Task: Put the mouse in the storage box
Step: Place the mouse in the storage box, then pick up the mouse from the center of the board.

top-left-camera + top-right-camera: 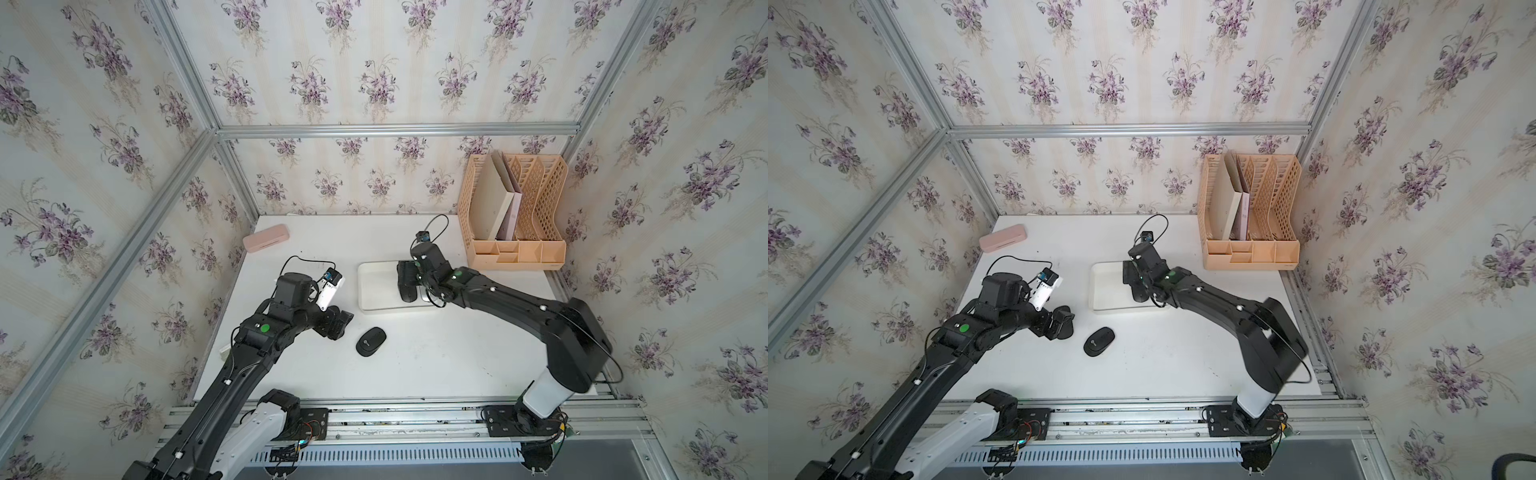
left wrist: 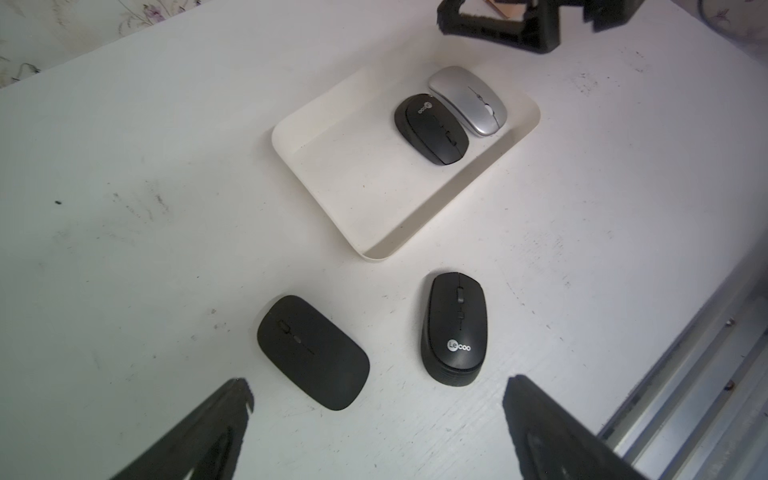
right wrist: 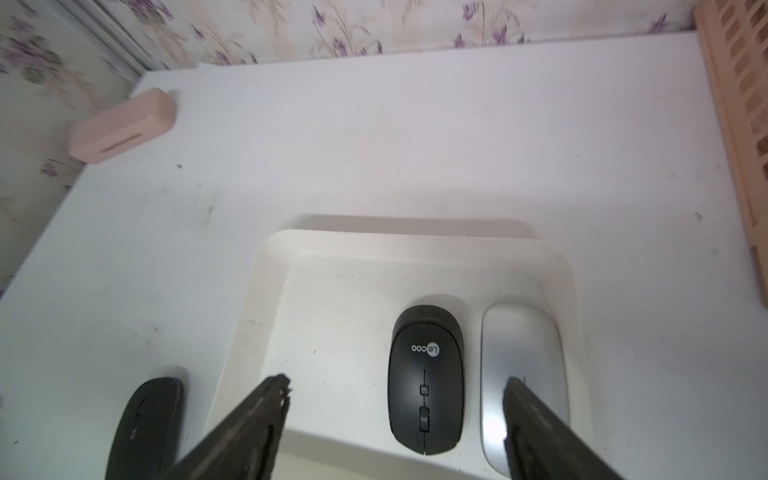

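**Two mice in the box, two on the counter, both arms empty**

Nearest, low centre in both top views, a black Lecoo mouse point(image 1: 370, 341) lies on the white counter point(image 1: 457, 365). Just left of it the left jaws hang spread wide, with a flat black mouse point(image 2: 312, 351) just ahead of them, untouched. Beyond, mid-frame, the storage box point(image 1: 376, 291) holds a second Lecoo mouse point(image 3: 426, 374) and a silver mouse point(image 3: 521, 345) side by side. The right jaws stand spread either side of the black one, gripping nothing. The mice look light, rigid and slick-domed, so pinch across the long flanks at mid-length, low near the counter.
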Robot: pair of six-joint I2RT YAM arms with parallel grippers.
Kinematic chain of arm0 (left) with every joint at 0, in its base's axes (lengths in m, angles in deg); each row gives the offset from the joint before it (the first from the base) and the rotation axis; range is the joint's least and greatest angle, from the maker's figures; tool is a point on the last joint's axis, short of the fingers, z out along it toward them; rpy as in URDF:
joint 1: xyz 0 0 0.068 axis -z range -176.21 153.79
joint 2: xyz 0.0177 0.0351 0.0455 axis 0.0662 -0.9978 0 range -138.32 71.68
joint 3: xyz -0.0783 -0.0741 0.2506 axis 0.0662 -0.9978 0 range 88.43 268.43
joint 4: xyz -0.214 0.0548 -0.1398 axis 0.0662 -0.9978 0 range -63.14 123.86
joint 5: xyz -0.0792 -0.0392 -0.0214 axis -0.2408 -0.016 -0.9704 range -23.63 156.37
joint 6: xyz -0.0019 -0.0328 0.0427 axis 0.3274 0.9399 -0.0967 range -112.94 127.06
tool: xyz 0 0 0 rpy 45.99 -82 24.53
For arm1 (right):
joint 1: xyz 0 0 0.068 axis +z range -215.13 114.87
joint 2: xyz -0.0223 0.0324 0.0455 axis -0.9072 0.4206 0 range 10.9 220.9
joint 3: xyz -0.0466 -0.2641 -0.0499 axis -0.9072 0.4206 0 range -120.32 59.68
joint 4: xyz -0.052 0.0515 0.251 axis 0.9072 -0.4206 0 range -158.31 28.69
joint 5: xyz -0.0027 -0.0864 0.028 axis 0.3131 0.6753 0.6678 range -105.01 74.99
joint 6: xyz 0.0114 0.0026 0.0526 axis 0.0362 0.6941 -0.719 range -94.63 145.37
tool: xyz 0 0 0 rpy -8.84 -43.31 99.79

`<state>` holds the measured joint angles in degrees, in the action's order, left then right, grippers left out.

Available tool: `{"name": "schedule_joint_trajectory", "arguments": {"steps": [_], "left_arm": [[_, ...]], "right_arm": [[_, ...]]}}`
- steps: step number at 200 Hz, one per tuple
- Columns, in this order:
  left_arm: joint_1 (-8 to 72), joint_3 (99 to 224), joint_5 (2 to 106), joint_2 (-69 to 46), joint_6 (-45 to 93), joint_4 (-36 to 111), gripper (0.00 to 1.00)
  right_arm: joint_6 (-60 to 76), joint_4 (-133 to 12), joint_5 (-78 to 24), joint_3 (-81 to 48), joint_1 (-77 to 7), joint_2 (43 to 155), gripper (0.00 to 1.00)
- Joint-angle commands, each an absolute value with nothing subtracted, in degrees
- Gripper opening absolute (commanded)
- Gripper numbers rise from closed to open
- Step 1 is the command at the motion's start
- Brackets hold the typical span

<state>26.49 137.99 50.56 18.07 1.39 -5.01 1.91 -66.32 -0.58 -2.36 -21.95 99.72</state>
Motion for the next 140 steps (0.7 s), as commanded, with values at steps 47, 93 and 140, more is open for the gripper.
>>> {"name": "schedule_joint_trajectory", "arguments": {"steps": [47, 93, 140], "left_arm": [[46.5, 146.9, 59.9, -5.3, 16.6, -18.3, 0.99], [48.6, 145.5, 56.9, -11.8, 17.5, -16.3, 0.99], [50.3, 145.5, 58.8, -16.3, 15.8, -10.5, 0.99]], "right_arm": [[17.5, -46.1, 9.5, 28.7, -23.0, 73.5, 1.0], [15.5, -40.2, 1.7, 40.5, -23.0, 65.8, 1.0], [20.9, -31.0, -3.6, 47.3, -23.0, 63.9, 1.0]]}}
